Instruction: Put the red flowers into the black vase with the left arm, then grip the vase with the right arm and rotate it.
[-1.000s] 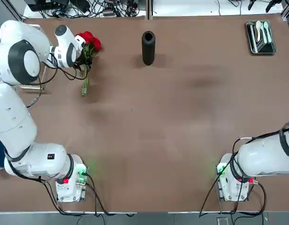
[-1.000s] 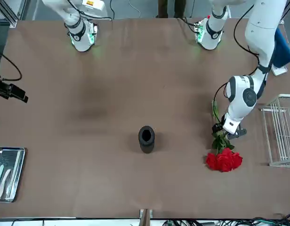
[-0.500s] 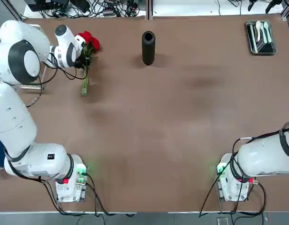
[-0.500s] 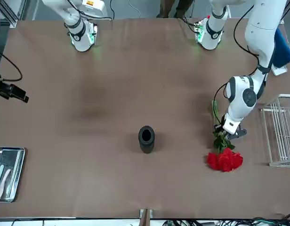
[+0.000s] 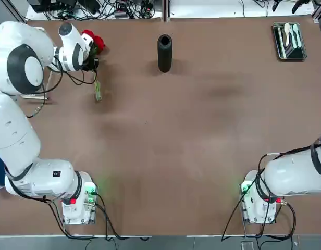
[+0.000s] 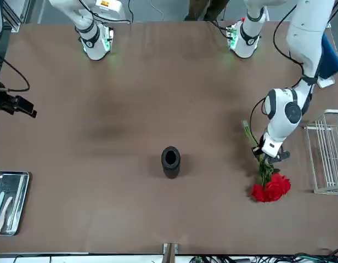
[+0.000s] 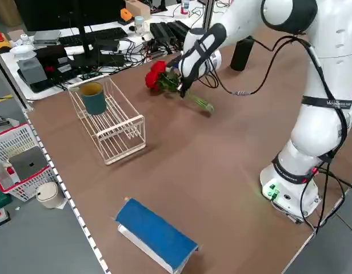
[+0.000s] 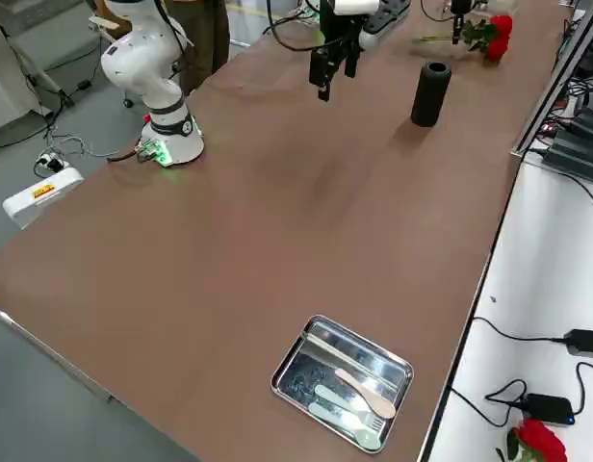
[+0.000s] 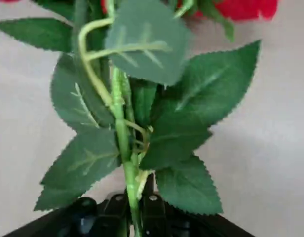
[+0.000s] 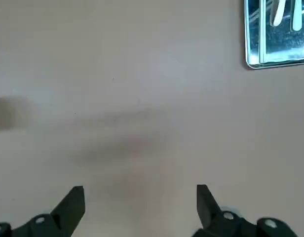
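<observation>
matt black vase [image 5: 164,52], shiny metal tray [image 8: 343,382], smooth brown table [image 5: 192,135].

The left end effector [image 6: 270,154] has closed its fingers on the green stems of the red flowers [image 6: 271,187], which a second ago lay loose between open fingers. The bunch has shifted: in the front view the blooms now sit farther toward the wire rack [image 6: 328,152], and the stem end [image 5: 98,91] has swung and lifted off the desk [image 5: 192,130].
</observation>
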